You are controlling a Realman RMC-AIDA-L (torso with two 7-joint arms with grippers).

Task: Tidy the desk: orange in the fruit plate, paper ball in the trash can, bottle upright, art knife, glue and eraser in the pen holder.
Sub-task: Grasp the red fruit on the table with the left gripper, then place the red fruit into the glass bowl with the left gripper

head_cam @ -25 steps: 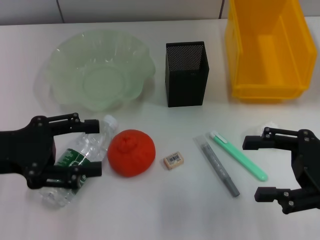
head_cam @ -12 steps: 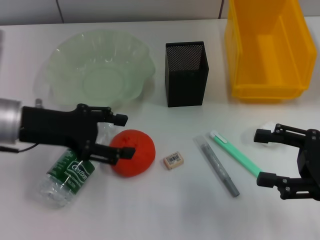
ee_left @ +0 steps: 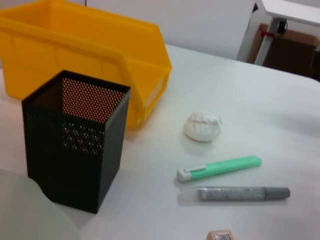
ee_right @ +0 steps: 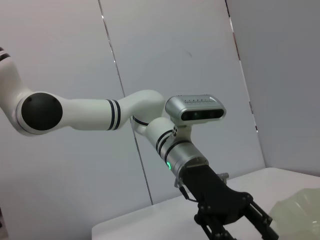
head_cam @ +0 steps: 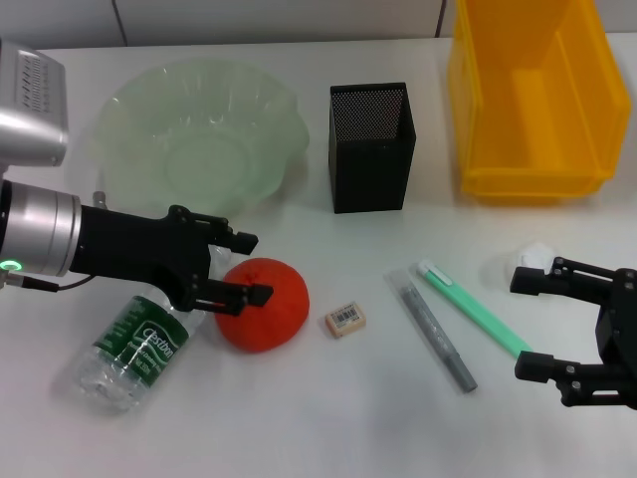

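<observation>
The red-orange orange (head_cam: 267, 307) sits on the desk at centre left. My left gripper (head_cam: 254, 267) is open, its fingers (head_cam: 239, 295) straddling the orange's left side. The clear bottle (head_cam: 134, 344) lies on its side to the left of the orange, partly under my left arm. The beige eraser (head_cam: 345, 319), grey glue stick (head_cam: 434, 334) and green art knife (head_cam: 476, 309) lie to the right. The paper ball (head_cam: 532, 255) lies just beyond my open, empty right gripper (head_cam: 523, 324). The pale green fruit plate (head_cam: 199, 139), black mesh pen holder (head_cam: 370, 147) and yellow trash can (head_cam: 532, 100) stand at the back.
The left wrist view shows the pen holder (ee_left: 75, 145), trash can (ee_left: 75, 55), paper ball (ee_left: 201, 126), art knife (ee_left: 220, 167), glue stick (ee_left: 235, 194) and the eraser's edge (ee_left: 220, 235). The right wrist view shows my left arm (ee_right: 150, 112) before a grey wall.
My left gripper has moved right from over the bottle to the orange, and the arm has extended further. My right gripper has drifted slightly right, uncovering the paper ball.
</observation>
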